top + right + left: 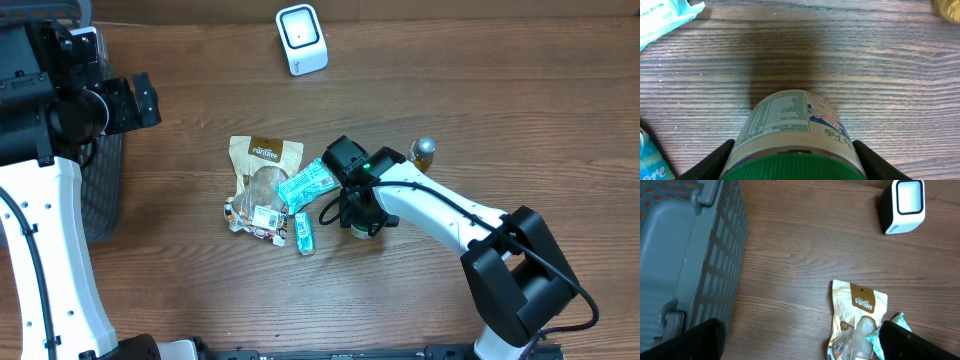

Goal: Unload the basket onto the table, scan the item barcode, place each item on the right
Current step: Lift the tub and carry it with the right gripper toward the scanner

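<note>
Jar [790,120], small, green lid, paper label: standing on the table [200,300] just right of the heap of packets, well apart from the scanner [301,38] at the far edge. Right gripper [795,162]: closed about the jar from above, one finger against each side just under the lid; how firmly it bites cannot be told. Left gripper [800,335]: jaws wide apart, empty, hanging beside the basket [670,255]. Label face toward the wrist camera shows the nutrition panel; no barcode is visible there, so the code likely sits further round. Handling note: make sure of the hold before lifting, since the wall looks round and smooth and may twist; rise straight up to clear the teal packet [305,184] and the snack pouch [262,165]; carry to the scanner, then turn the jar slowly before its window until the code faces it — jar level, fingers off the printed band.
</note>
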